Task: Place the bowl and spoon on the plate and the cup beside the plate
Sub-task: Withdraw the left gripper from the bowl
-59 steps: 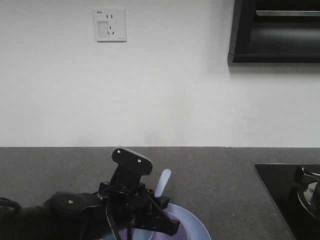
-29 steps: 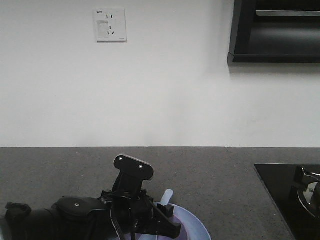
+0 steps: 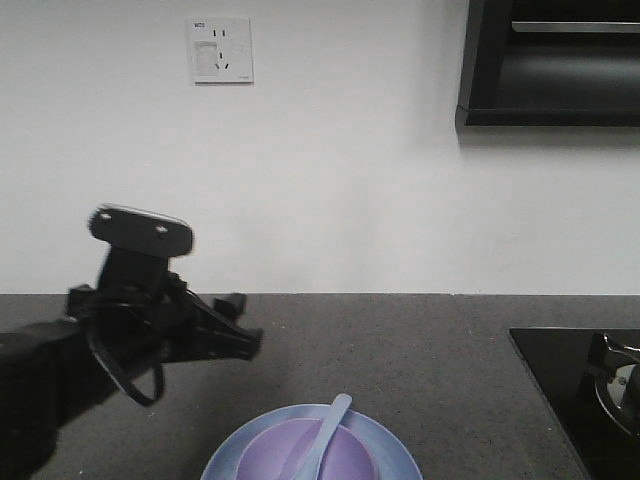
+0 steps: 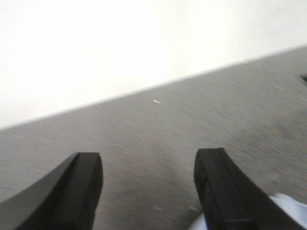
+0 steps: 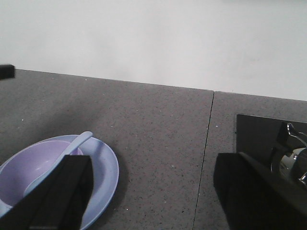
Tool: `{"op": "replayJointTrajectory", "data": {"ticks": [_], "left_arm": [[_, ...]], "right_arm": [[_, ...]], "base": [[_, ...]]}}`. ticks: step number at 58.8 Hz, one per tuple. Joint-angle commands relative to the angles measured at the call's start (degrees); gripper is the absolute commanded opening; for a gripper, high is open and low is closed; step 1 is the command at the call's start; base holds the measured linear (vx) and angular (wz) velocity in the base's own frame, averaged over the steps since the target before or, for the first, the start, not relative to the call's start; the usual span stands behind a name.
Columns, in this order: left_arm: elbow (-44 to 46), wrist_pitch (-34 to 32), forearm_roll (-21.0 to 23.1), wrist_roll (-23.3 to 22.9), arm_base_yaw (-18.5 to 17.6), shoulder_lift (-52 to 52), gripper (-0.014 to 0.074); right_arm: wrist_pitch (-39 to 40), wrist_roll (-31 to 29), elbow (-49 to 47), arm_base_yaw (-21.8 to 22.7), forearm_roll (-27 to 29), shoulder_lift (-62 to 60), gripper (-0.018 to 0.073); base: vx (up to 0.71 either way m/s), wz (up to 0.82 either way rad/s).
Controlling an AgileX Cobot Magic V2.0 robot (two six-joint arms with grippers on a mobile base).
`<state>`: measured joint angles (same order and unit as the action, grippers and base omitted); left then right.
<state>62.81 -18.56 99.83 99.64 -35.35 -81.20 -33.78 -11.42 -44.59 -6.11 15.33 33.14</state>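
At the lower edge of the right wrist view, the right gripper appears as 2 black fingers set wide apart. Only bare countertop lies between them, and it grips nothing. Just beyond its left finger the lavender bowl sits on the light blue plate. Both are partly covered by that finger and cut by the frame's corner. The spoon lies in the bowl, its handle resting on the far rim and pointing up and to the right. The front view gives the same stack, but the bottom edge cuts off the near half of plate and bowl.

The left wrist view shows the left gripper, again 2 black fingers parted with nothing between them. That picture is blurred, and a pale patch in its bottom right corner is too smeared to name. Only the front view shows where this gripper is: raised above the countertop, left of the plate and well apart from it.

To the right lies a black cooktop bearing a metal fitting, cropped in both views. Farthest back, in the front view alone, the white wall carries a socket plate and a dark cabinet, cropped at the top right.
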Motion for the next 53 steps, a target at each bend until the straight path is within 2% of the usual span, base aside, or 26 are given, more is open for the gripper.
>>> {"op": "replayJointTrajectory", "data": {"ticks": [1, 10, 18, 25, 36, 49, 53], "left_arm": [[1.88, -2.46, 3.09, 5.8, 1.69, 6.16, 0.0454], [1.88, -11.66, 3.09, 11.85, 2.3, 12.58, 0.0443], [1.88, -16.86, 3.09, 14.25, 2.22, 16.17, 0.0443], [1.88, -16.38, 3.09, 14.2, 2.22, 17.12, 0.0443], [1.86, -11.98, 3.09, 14.03, 2.22, 16.59, 0.0443], [1.81, -10.94, 3.09, 13.94, 2.22, 16.59, 0.0443], [1.59, -9.83, 0.67, 10.91, 2.22, 16.59, 0.0443]], "right_arm": [[4.75, -0.27, -1.52, 0.35, 0.07, 0.67, 0.0573], [4.29, -0.61, -1.52, 0.35, -0.3, 0.67, 0.0573], [3.86, -0.55, -1.52, 0.35, -0.3, 0.67, 0.0573], [3.86, -0.55, -1.52, 0.35, -0.3, 0.67, 0.0573], [3.86, -0.55, -1.52, 0.35, -0.3, 0.67, 0.0573], [3.91, -0.35, -1.52, 0.35, -0.3, 0.67, 0.0573], [3.91, -0.35, -1.52, 0.35, -0.3, 0.67, 0.0573]], "base": [[0.0, 0.0], [0.0, 0.0], [0.0, 0.0], [0.0, 0.0], [0.0, 0.0], [0.0, 0.0], [0.0, 0.0]]}}
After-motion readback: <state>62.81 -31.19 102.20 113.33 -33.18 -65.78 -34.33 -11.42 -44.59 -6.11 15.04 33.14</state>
